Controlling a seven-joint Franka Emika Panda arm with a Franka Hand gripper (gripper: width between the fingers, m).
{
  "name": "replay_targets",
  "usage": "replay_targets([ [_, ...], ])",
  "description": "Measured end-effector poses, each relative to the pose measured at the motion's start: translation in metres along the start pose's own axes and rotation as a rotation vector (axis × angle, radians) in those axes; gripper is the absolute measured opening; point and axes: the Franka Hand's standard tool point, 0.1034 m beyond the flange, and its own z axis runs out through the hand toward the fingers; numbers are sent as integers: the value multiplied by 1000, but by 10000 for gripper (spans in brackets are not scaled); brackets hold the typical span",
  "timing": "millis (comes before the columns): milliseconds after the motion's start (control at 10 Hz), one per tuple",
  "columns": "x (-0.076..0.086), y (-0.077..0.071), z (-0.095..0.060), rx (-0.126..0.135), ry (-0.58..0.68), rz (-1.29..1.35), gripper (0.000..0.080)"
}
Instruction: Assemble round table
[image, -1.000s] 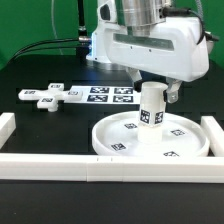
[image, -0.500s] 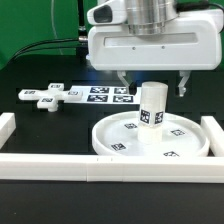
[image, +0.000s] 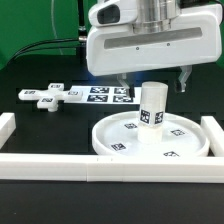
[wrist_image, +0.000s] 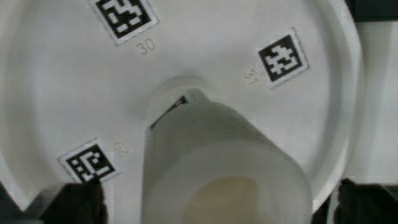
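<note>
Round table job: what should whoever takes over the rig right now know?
Gripper: open above the post, holding nothing.
Post: upright at the middle of the round disc; firmness cannot be told.
Cross-shaped piece: on the table at the exterior view's left, beside the marker board.
Done: post placed. Left: probably the cross-shaped piece onto the post.

The disc (image: 140, 156) and the post (image: 152, 105) look like smooth white plastic with a soft sheen (their small square tags are flat black-and-white print). The cross-shaped piece (image: 45, 97) and the border rails (image: 60, 170) share that smooth white finish. The marker board (image: 105, 94) looks flat and matt, and the table (image: 40, 128) is matt black.
</note>
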Motion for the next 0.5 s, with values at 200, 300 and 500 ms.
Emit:
replay_targets([
  [200, 0, -2, 1, -60, -21, -254, 648],
  [300, 0, -8, 2, -74, -27, -321, 648],
  [500, 1, -10, 0, -69, -47, -496, 648],
])
